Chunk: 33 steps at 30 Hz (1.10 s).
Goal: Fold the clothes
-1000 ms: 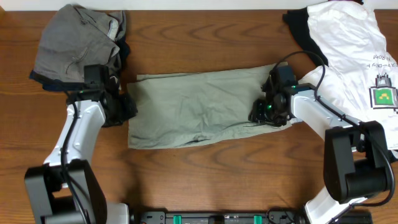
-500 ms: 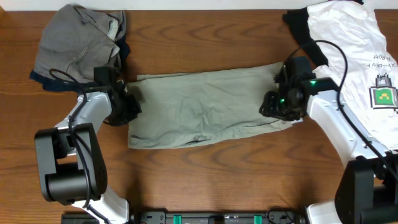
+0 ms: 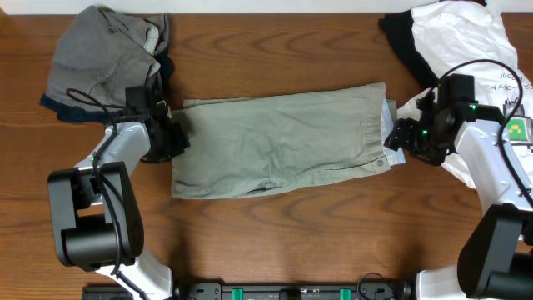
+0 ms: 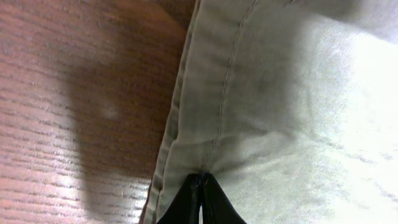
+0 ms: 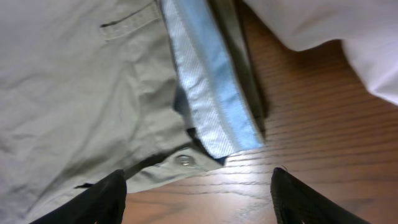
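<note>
The khaki shorts lie flat in the middle of the tabletop, seemingly halved lengthwise, with the cross folds not yet done. The left hand is pinched together on their hem. The right hand hangs with its fingers apart over the waistband. A pile of grey shorts and a white T-shirt sit crumpled at the far corners.

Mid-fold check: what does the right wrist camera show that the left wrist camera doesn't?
Right wrist only: the pale-blue waistband lining, a metal snap, part of a white T-shirt, and the right pincer spread open. Left wrist only: a stitched hem and the left pincer closed at the cloth. Both: the khaki shorts lying on the wooden table.
</note>
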### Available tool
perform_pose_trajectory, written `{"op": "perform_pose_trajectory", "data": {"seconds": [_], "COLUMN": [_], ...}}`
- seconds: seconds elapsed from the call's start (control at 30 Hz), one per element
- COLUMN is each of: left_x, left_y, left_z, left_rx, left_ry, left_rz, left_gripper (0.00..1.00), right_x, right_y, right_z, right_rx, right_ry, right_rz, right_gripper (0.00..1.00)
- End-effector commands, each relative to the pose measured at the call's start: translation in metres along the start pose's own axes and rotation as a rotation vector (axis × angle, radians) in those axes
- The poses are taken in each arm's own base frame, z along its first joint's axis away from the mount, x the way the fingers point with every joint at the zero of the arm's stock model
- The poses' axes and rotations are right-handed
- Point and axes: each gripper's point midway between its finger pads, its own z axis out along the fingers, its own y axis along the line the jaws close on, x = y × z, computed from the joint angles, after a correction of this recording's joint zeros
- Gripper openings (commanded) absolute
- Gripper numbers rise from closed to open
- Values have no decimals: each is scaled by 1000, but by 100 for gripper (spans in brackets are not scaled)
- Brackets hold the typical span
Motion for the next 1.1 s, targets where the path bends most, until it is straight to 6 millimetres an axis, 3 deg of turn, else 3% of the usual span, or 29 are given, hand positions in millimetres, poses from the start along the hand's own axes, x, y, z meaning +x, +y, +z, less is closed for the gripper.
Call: {"op": "perform_pose_trajectory", "data": {"seconds": [0.0,0.4,0.73,0.93,1.07], "left_x": [12,12,12,12,12], "left_y": [13,13,13,13,13], "left_z": [19,19,19,19,19], "left_rx": [-41,-41,-41,-41,-41], "left_ry": [52,52,53,52,52], "left_rz": [7,7,7,7,7], "left_gripper": [6,6,6,6,6], "right_x": [-1,-7,-23,-13,-8], "right_y": [-3,-16,-14,10,20], "right_z": [11,60,85,107,116], "right_rx": [4,7,-31,-184,-252], "right_ry": [31,93,59,128,163], "right_rz": [-26,16,23,26,35], "right_gripper": [68,63,63,50,32]}}
